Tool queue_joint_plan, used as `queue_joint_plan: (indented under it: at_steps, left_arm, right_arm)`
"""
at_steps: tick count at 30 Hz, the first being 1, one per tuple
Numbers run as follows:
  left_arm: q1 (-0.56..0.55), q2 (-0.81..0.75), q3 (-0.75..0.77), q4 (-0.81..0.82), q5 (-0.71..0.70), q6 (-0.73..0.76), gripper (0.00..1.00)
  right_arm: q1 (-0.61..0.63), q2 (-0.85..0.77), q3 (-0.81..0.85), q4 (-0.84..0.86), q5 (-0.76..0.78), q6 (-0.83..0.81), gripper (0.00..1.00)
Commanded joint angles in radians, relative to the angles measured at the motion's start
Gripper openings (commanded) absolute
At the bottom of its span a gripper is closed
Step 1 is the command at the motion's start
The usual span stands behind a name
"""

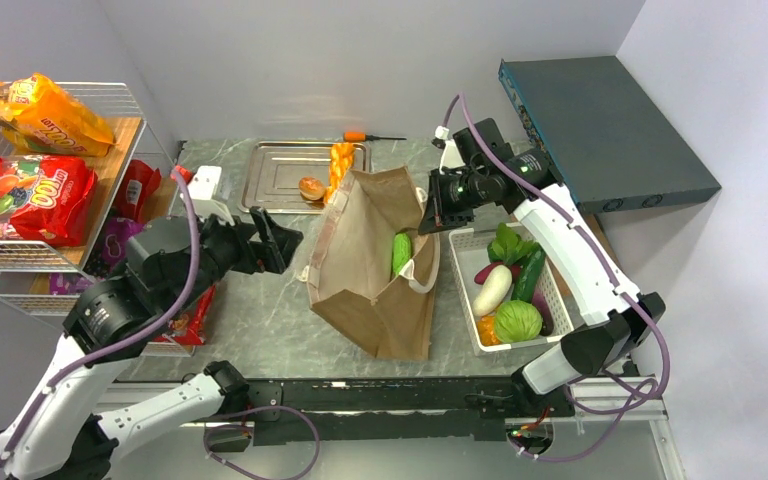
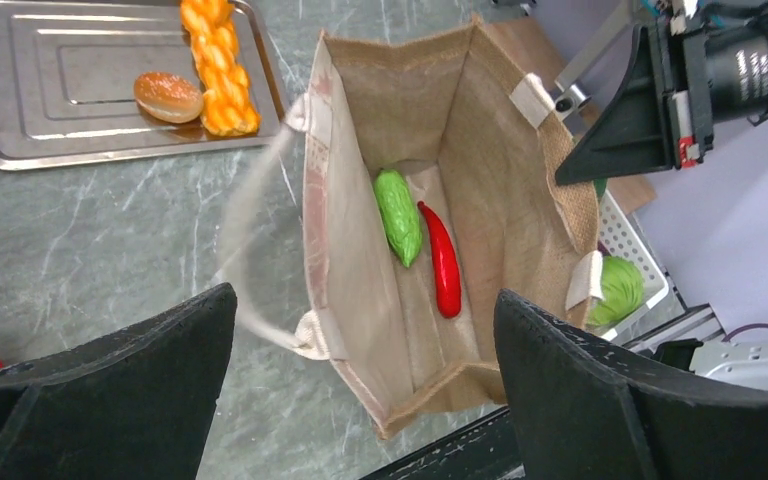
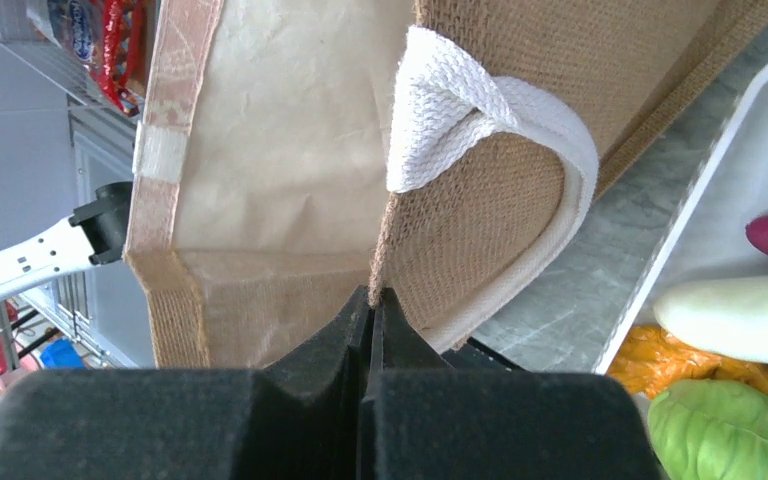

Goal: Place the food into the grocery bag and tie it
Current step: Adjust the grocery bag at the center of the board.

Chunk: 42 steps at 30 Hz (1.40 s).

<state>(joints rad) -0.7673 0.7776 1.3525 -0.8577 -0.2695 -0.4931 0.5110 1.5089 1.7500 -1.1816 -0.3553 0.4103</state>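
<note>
The brown grocery bag (image 1: 370,265) stands open mid-table. A light green vegetable (image 2: 398,215) and a red chili (image 2: 444,262) lie inside it. My right gripper (image 1: 432,213) is shut on the bag's right rim (image 3: 372,298), beside its white handle (image 3: 495,105). My left gripper (image 1: 278,240) is open and empty, hovering left of the bag; in the left wrist view (image 2: 365,385) it looks down into the bag. The orange braided piece (image 1: 341,162) lies on a steel tray (image 1: 280,170). Orange (image 1: 38,112) and red (image 1: 22,196) snack packets sit on the left shelf.
A small brown bun (image 1: 311,187) lies on the tray. A white basket (image 1: 467,300) of vegetables stands right of the bag. A screwdriver (image 1: 370,136) lies behind the tray. A dark box (image 1: 600,125) sits at back right. A wire shelf (image 1: 110,160) borders the left.
</note>
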Motion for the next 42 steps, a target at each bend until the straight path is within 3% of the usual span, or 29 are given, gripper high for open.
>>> queue_joint_plan:
  at_steps: [1,6,13,20,29,35,37,42]
  left_arm:
    - [0.002,0.022,0.110,-0.052,-0.071,0.006,1.00]
    - [0.003,0.034,0.072,0.002,-0.043,0.022,0.97]
    - [0.001,0.107,-0.040,0.185,0.171,-0.014,0.84]
    - [0.002,0.232,-0.076,0.281,0.250,-0.042,0.82]
    - [0.009,0.343,-0.145,0.272,0.246,-0.134,0.70]
    - [0.009,0.336,-0.129,0.224,0.166,-0.148,0.87]
    - [0.009,0.324,-0.137,0.202,0.132,-0.151,0.88]
    - [0.018,0.308,-0.217,0.216,0.163,-0.195,0.73]
  right_arm:
    - [-0.014,-0.034,0.040,-0.040,0.032,-0.023,0.00]
    - [-0.020,-0.055,0.037,-0.026,0.009,-0.031,0.00]
    - [-0.019,-0.047,0.100,-0.078,0.033,-0.068,0.00]
    - [-0.019,-0.066,0.120,-0.093,0.050,-0.071,0.00]
    - [-0.019,-0.090,0.100,-0.095,0.069,-0.071,0.00]
    - [-0.021,-0.093,0.097,-0.102,0.084,-0.079,0.00]
    - [-0.021,-0.088,0.102,-0.106,0.085,-0.083,0.00]
    - [-0.020,-0.077,0.113,-0.107,0.094,-0.090,0.00]
